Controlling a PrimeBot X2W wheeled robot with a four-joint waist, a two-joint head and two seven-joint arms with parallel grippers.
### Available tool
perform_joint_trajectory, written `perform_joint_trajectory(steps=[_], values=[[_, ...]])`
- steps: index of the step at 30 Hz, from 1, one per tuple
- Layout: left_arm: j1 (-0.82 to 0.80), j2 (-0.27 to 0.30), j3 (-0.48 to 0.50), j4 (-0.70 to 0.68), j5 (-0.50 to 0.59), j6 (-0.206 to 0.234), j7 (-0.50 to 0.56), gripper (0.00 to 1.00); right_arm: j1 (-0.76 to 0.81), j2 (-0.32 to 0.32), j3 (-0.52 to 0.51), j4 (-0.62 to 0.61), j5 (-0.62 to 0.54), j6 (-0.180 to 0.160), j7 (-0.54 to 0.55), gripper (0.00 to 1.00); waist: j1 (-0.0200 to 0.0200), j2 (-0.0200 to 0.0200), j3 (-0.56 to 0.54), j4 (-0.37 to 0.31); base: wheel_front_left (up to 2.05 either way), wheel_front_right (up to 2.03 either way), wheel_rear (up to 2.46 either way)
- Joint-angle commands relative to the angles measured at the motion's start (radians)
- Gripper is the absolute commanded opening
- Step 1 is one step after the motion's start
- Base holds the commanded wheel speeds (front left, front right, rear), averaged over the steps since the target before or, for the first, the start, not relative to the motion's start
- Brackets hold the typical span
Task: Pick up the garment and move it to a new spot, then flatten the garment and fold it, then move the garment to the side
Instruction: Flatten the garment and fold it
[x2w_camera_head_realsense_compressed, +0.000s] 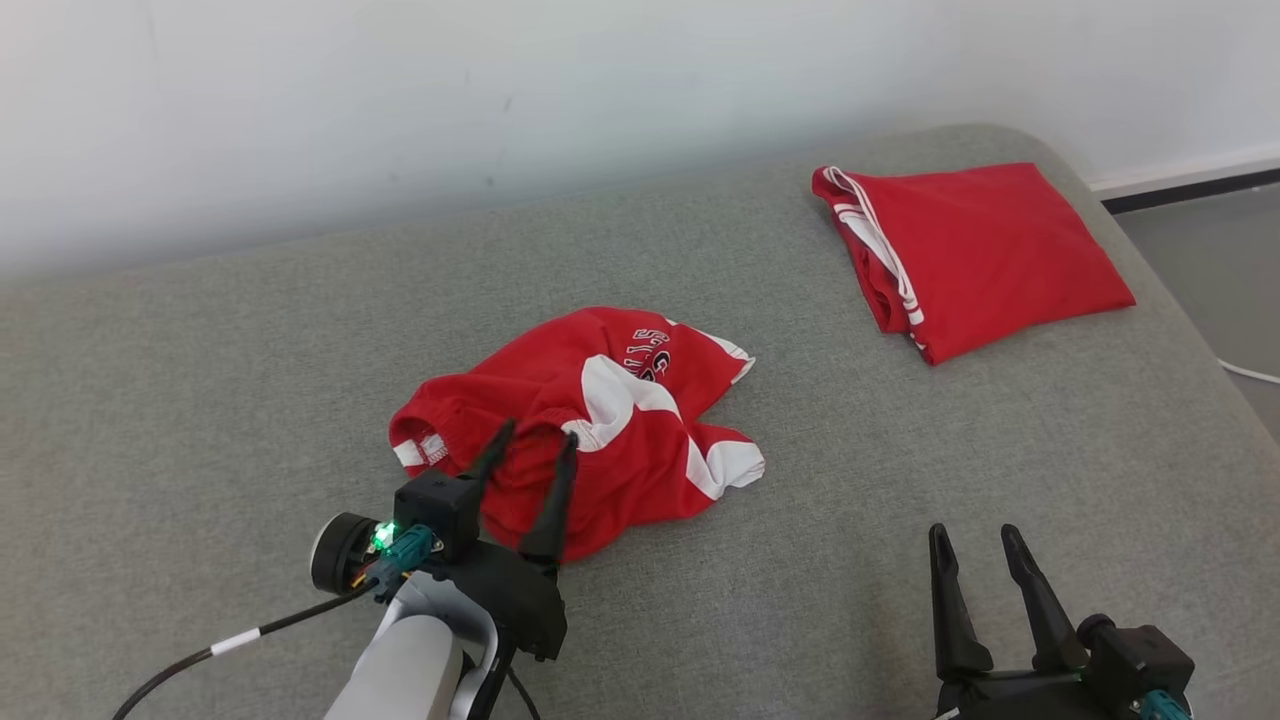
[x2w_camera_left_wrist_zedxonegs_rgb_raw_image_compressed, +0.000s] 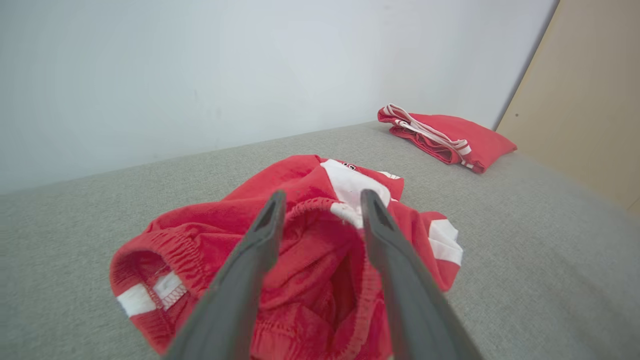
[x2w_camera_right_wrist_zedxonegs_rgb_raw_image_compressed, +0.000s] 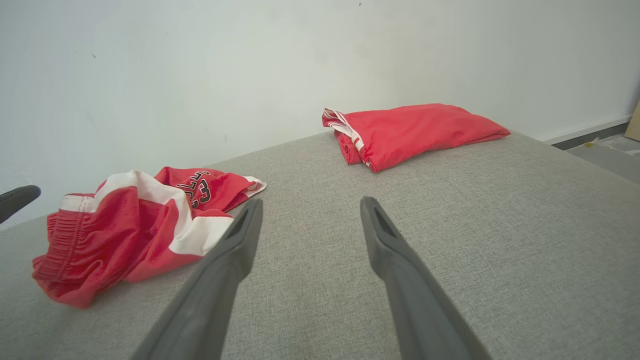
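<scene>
My left tool (x2w_camera_head_realsense_compressed: 540, 432) stands with its two fingers clearly apart over the near side of the crumpled red and white garment (x2w_camera_head_realsense_compressed: 600, 420), which lies about in the middle of the grey bed (x2w_camera_head_realsense_compressed: 200, 400). The elastic waistband (x2w_camera_left_wrist_zedxonegs_rgb_raw_image_compressed: 175, 245) passes between the fingers, but they do not press it, so I hold nothing. My right tool (x2w_camera_head_realsense_compressed: 973, 532) is also wide open and empty, near the front edge of the bed toward its right side, well apart from the cloth. What can go wrong, I think: if I close here I may catch only one layer of the waistband, or several folds together, and then the garment will rise as a bundle and not spread when I put it down. The cloth looks thin and smooth, so a shallow pinch may slip out during the lift. If I go too low, the fingertips can dig into the soft cover. A folded red garment (x2w_camera_head_realsense_compressed: 985, 250) lies near the far right corner, and the new spot should be away from it. The bed has a grey woven cover and a rounded corner; behind its far edge is a pale wall (x2w_camera_head_realsense_compressed: 400, 100), and at the right a grey floor (x2w_camera_head_realsense_compressed: 1200, 250) with a white cable (x2w_camera_head_realsense_compressed: 1250, 372)
</scene>
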Motion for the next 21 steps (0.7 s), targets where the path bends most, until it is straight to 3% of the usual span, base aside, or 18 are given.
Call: perform_joint_trajectory(steps=[1, 9, 21], values=[[0.014, -0.001, 0.002, -0.007, 0.007, 0.003, -0.003, 1.00, 0.008, 0.003, 0.000, -0.002, -0.003, -0.002, 0.000, 1.00, 0.0000, -0.0001, -0.003, 0.006, 0.00, 0.00, 0.00], [0.027, -0.001, -0.041, -0.015, 0.002, -0.002, -0.003, 1.00, 0.012, 0.003, 0.009, 0.005, 0.001, -0.002, 0.000, 1.00, 0.0000, -0.0001, -0.012, 0.013, 0.00, 0.00, 0.00], [-0.022, 0.005, -0.105, 0.093, -0.038, -0.005, 0.064, 1.00, 0.003, 0.003, 0.016, 0.003, 0.011, -0.002, 0.000, 1.00, 0.0000, -0.0001, 0.002, -0.041, 0.00, 0.00, 0.00]])
